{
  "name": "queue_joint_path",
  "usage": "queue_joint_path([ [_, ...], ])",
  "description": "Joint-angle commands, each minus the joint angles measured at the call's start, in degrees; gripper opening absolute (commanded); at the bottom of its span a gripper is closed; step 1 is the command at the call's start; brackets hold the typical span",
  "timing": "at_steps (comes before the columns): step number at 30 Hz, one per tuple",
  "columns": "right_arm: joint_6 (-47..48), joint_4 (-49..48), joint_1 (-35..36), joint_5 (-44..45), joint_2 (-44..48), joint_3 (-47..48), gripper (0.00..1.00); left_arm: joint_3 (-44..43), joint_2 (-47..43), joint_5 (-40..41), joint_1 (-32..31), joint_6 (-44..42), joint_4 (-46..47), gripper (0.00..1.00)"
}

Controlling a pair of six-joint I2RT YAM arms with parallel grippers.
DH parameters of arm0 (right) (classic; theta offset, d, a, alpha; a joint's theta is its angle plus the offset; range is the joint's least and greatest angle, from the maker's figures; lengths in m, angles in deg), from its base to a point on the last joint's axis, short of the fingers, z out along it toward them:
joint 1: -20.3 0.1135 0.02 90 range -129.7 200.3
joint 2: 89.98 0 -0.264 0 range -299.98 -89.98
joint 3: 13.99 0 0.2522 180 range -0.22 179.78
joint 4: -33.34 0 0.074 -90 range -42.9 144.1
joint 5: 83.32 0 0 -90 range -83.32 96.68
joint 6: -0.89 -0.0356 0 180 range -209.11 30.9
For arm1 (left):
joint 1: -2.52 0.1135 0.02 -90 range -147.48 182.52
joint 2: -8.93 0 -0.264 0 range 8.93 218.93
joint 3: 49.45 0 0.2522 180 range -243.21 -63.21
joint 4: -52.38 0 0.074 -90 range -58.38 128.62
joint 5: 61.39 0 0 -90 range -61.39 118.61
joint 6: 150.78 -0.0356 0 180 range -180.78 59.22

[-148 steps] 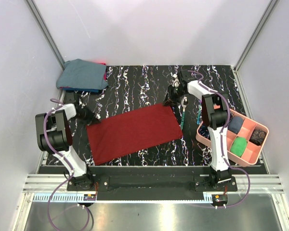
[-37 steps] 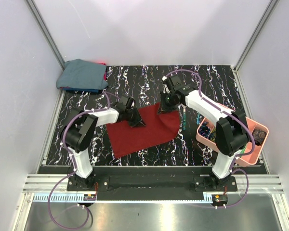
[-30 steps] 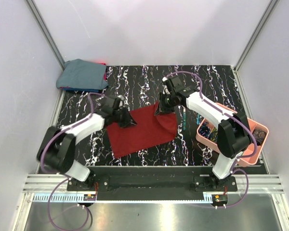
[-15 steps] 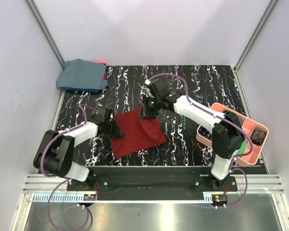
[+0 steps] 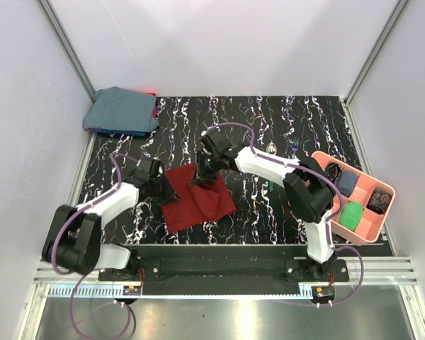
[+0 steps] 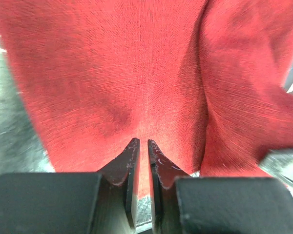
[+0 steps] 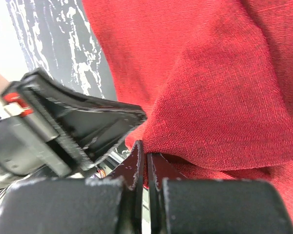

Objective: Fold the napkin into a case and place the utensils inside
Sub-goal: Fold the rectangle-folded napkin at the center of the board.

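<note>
Noted napkin [image 5: 198,202] doubled over into a smaller skewed patch on the bench [image 5: 269,212], left of centre. Found left gripper [image 5: 168,193] at its left edge. Checked left wrist view: fingers [image 6: 124,165] nearly touching, pinched on a thin layer of red weave. Found right gripper [image 5: 199,178] at the far edge, clamped on the folded-over layer. Logged both grippers close together over the cloth. Saw pink tray [image 5: 370,239] at the right edge and blue-grey cloth [image 5: 120,110] in the far-left corner, both well apart from napkin.
</note>
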Motion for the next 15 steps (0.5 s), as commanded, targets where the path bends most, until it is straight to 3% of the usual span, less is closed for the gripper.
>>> queue_joint_path([
  [1,-1.15,-2.94,0.58,0.14,1.25,1.49,0.0,1.18,-6.25,2.43,3.01,-1.77,-2.5,0.15],
  [5,-2.55,-3.64,1.02,0.05,1.42,1.48,0.0,3.02,-4.51,1.55,5.56,-2.65,-1.02,0.13],
  [15,-4.58,-4.96,2.34,0.23,-0.33,4.03,0.0,6.37,-0.8,-0.82,4.95,-1.34,4.17,0.1],
])
